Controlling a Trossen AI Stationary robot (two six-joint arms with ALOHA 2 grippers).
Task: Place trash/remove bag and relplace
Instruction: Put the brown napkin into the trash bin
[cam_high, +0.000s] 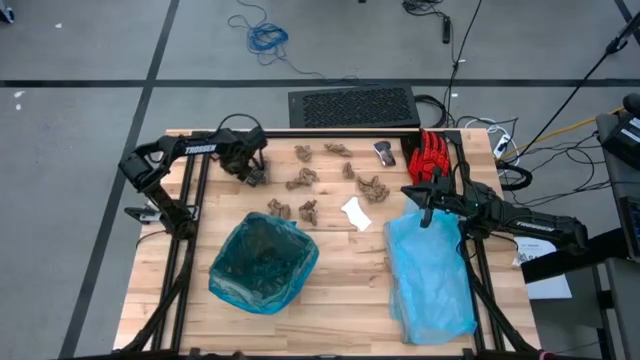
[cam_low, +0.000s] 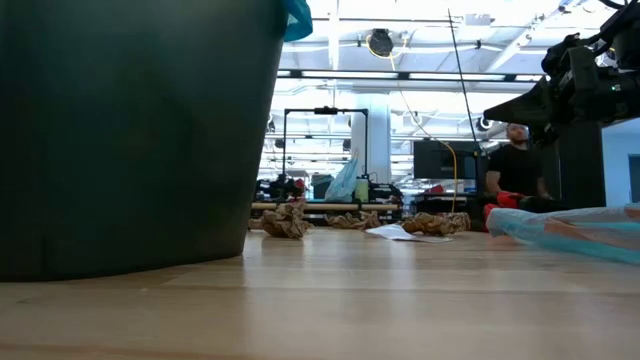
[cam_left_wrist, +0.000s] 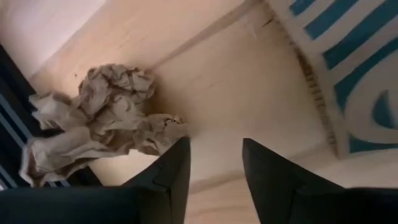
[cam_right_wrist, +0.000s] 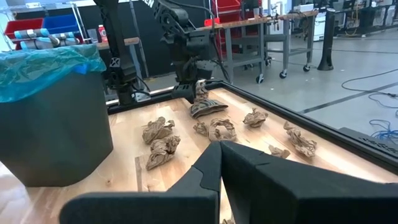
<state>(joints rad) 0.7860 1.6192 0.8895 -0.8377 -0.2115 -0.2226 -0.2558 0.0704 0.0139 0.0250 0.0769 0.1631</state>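
The dark teal bag (cam_high: 262, 262) lines the dark grey bin (cam_low: 130, 130) on the table's near left; its rim shows in the right wrist view (cam_right_wrist: 43, 65). Brown scraps (cam_high: 300, 180) lie scattered over the far middle, with a white scrap (cam_high: 355, 212) and a dark silvery piece (cam_high: 384, 152). My left gripper (cam_high: 252, 175) is open, low over the far left of the table. In the left wrist view, a brown scrap (cam_left_wrist: 106, 118) lies on the wood just beside one finger of that gripper (cam_left_wrist: 214, 165), not between the two. My right gripper (cam_high: 425, 200) is shut, raised above the table (cam_low: 500, 110).
A paler sky-blue plastic bag (cam_high: 430, 275) lies flat on the near right, under the right arm. A red glove (cam_high: 432, 155) sits at the far right edge. Dark frame rails (cam_high: 190, 240) run along both table sides. A person (cam_low: 515, 165) is standing beyond the table.
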